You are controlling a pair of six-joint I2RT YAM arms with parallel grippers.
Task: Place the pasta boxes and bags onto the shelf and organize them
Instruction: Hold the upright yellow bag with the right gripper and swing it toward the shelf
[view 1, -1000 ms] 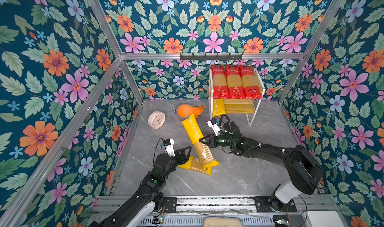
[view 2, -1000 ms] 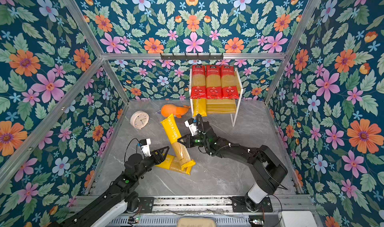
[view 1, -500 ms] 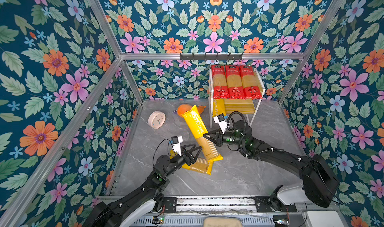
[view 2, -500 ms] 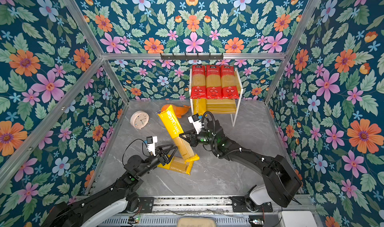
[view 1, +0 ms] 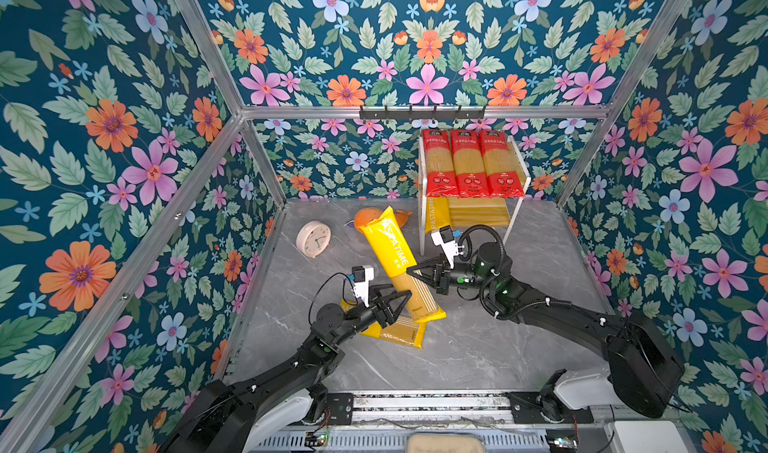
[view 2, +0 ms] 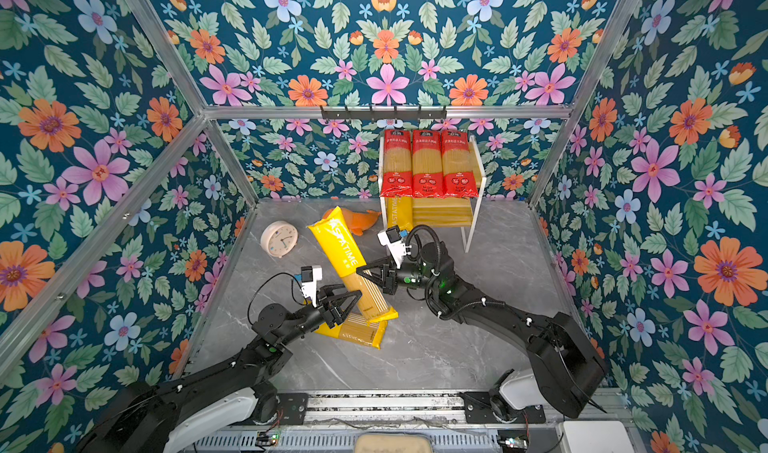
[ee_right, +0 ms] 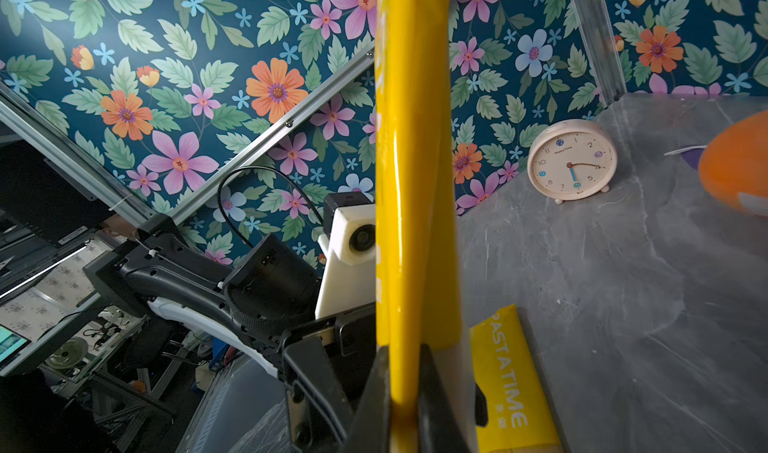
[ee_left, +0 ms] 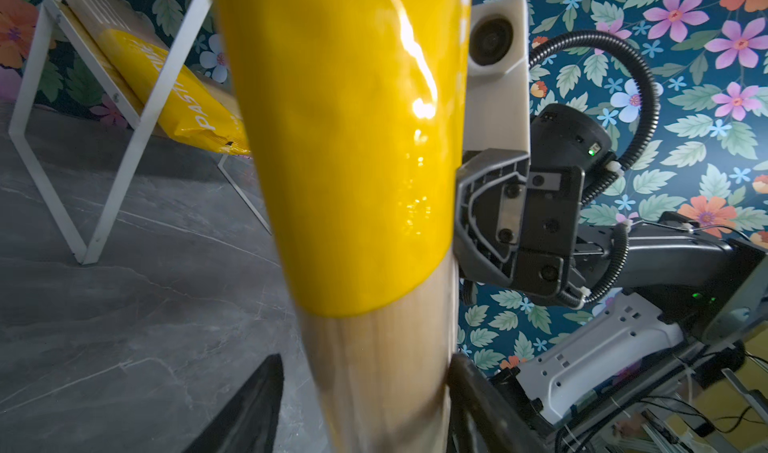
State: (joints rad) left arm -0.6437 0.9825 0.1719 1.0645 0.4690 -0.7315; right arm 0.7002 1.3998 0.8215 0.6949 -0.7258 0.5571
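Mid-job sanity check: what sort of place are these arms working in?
Probably a lab robot booth dressed up like a home, not a real room: floral wallpaper is hung on bare aluminium framing, and workshop clutter shows beyond the wall in the right wrist view.

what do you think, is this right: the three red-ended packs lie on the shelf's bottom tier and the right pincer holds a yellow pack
Wrong tier: the three red-ended packs lie on the shelf's top tier, as both top views show. The right pincer does hold a yellow pack.
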